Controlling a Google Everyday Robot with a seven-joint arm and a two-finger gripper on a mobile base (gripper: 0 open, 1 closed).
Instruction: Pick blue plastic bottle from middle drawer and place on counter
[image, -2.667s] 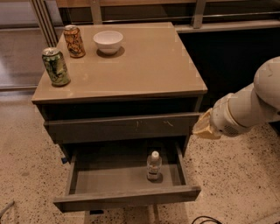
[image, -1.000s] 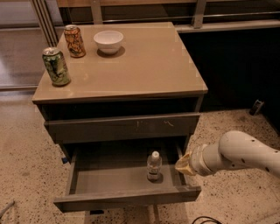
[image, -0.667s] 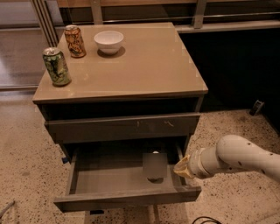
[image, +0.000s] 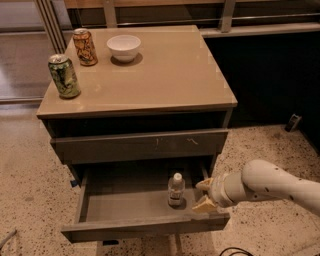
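Observation:
The blue plastic bottle (image: 175, 189), clear with a white cap, stands upright in the right part of the open middle drawer (image: 145, 228). My gripper (image: 203, 194) is at the drawer's right side, just right of the bottle and at its height. Its two pale fingers are spread apart and hold nothing. They point left toward the bottle without touching it. The glossy tan counter (image: 170, 75) tops the cabinet above.
A green can (image: 64, 76), an orange can (image: 85, 47) and a white bowl (image: 124, 47) stand on the counter's back left part. A closed drawer front with pale scratch marks (image: 145, 145) overhangs the open drawer. Speckled floor surrounds the cabinet.
My arm has come down from beside the scratched drawer front to the right side of the open drawer, and the gripper has moved left toward the bottle. The bottle still stands in place.

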